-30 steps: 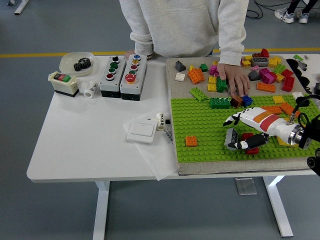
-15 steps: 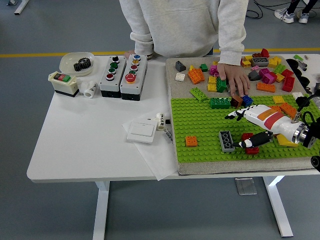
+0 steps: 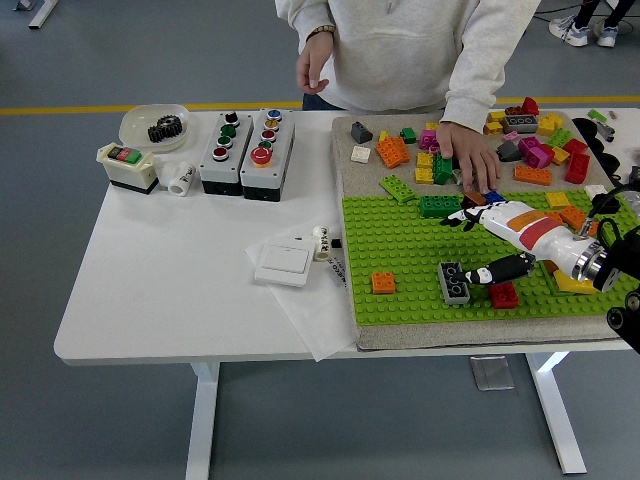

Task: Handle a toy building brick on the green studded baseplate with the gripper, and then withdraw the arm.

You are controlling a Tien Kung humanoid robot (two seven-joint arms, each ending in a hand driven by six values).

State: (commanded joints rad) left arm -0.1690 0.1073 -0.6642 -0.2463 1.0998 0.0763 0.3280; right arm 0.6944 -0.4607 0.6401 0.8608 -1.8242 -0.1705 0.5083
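No print is sharp enough to read.

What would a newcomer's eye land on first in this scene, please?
Probably the white and orange robot hand reaching in from the right over the green baseplate, fingers spread beside a grey brick and a red brick. Behind it, a person's hand rests among the colourful loose bricks.

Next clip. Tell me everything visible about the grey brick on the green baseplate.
The grey brick is a small rectangular block, apparently plastic, with its hollow underside facing up. It lies flat, slightly angled, on the green baseplate near its front edge. The right hand has a dark fingertip beside its right side; contact is unclear. A red brick sits just right, apart.
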